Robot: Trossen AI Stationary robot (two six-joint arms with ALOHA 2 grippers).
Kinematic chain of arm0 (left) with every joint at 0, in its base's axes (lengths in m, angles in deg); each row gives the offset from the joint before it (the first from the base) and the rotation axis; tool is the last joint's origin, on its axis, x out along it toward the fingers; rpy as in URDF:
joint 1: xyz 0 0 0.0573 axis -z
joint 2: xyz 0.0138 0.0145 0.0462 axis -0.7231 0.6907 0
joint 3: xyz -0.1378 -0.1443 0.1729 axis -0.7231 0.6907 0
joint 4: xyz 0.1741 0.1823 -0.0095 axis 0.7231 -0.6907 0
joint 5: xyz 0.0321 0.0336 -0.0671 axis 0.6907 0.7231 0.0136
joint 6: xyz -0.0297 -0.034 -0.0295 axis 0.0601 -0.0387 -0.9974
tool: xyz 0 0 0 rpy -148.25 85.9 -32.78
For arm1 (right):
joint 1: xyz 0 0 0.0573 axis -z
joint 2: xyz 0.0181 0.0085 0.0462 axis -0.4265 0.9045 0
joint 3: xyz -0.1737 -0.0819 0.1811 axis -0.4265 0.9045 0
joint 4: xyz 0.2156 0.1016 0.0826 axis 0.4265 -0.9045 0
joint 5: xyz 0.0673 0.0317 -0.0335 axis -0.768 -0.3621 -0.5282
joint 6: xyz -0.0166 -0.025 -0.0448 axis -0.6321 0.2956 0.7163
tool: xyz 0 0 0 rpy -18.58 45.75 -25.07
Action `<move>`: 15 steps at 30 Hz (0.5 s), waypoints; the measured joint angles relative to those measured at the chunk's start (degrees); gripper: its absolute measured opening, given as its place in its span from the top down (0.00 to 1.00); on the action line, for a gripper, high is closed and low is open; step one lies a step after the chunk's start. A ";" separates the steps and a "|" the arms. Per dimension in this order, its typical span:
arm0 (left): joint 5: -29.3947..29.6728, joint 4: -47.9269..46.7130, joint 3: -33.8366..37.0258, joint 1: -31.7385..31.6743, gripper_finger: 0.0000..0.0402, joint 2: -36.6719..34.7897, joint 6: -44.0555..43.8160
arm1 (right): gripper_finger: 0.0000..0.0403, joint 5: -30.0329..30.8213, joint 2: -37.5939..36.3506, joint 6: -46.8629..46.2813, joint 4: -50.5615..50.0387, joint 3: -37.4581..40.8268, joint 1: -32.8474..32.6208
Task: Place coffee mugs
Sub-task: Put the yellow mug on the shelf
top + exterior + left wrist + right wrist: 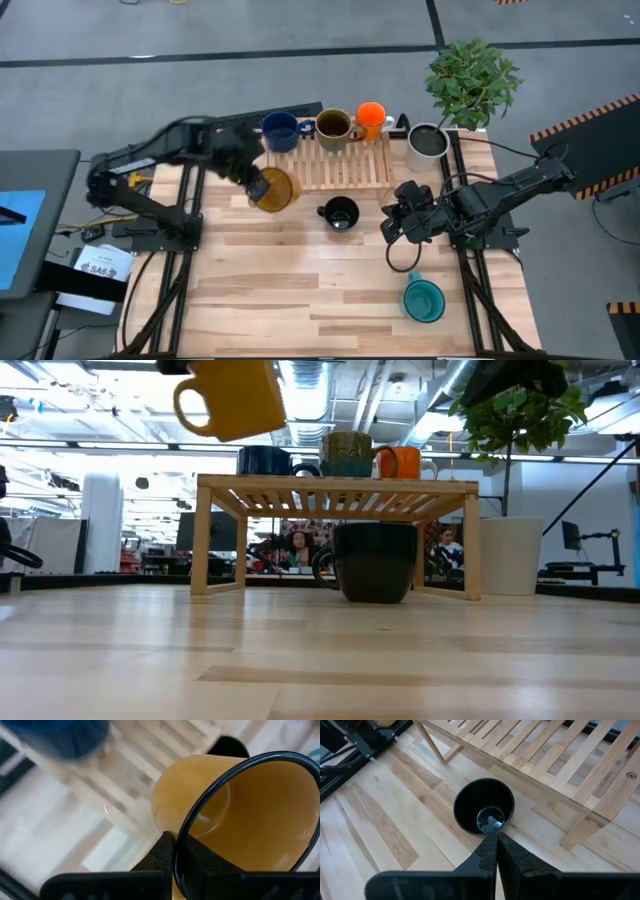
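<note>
My left gripper [262, 184] is shut on the yellow mug [275, 189] and holds it in the air at the near left corner of the wooden slatted rack [340, 165]. In the low view the yellow mug [232, 398] is higher than the rack top. The dark blue mug [280, 130], the brown mug [333, 126] and the orange mug [370, 118] stand on the rack. The black mug [340, 213] stands on the table in front of it, and the teal mug [424, 300] stands near the table's near right corner. My right gripper [393, 226] is shut, hovering right of the black mug [484, 813]. My left gripper pinches the yellow mug's dark rim [176, 851], one finger [205, 867] inside the mug and one [162, 856] outside on its wall. It comes slanting from the table's left and above. The mug is lifted clear and tilted, its handle [190, 405] toward the left.
A white plant pot [428, 143] with a leafy plant [470, 80] stands at the rack's right end. Bare wooden table [300, 290] lies in front of the rack and between the black and teal mugs. People sit in the room behind the rack [298, 548].
</note>
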State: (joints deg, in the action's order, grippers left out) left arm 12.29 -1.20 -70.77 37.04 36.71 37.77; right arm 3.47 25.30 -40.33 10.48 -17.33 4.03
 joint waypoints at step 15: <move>-0.75 -5.44 -9.37 -9.34 0.99 13.36 13.59 | 0.90 0.04 0.00 -0.39 1.51 0.00 0.00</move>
State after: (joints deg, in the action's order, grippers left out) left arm 11.54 -6.64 -80.14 27.69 50.07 51.36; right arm 3.51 25.30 -40.71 11.99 -17.33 4.03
